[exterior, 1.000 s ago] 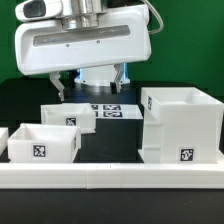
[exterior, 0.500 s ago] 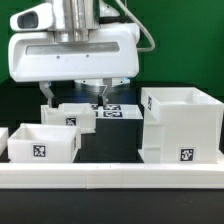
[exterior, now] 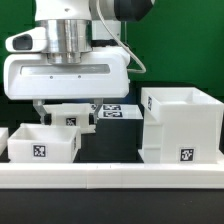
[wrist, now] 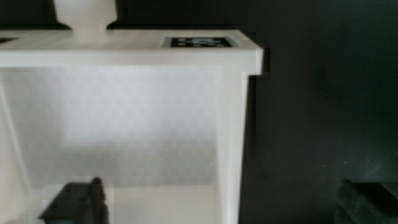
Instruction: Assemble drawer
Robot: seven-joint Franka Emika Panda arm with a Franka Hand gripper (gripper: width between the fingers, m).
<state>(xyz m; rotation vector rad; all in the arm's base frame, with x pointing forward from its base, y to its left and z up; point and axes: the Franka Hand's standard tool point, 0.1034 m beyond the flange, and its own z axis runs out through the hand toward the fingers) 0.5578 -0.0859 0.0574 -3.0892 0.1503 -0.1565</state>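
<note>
Left to right on the black bench (exterior: 112, 140): front tray (exterior: 40, 147), bare inside; rear tray (exterior: 74, 119) partly masked by the pincer (exterior: 66, 112), spread wide, grasping nothing; marker board (exterior: 112, 110); large case (exterior: 180, 128). A long rail (exterior: 110, 177) fronts all.

Single arm (exterior: 70, 30) pointing straight down; gripper (exterior: 66, 110) low, fingers (wrist: 75, 201) spread wide, apparently parallel, tips dark
</note>
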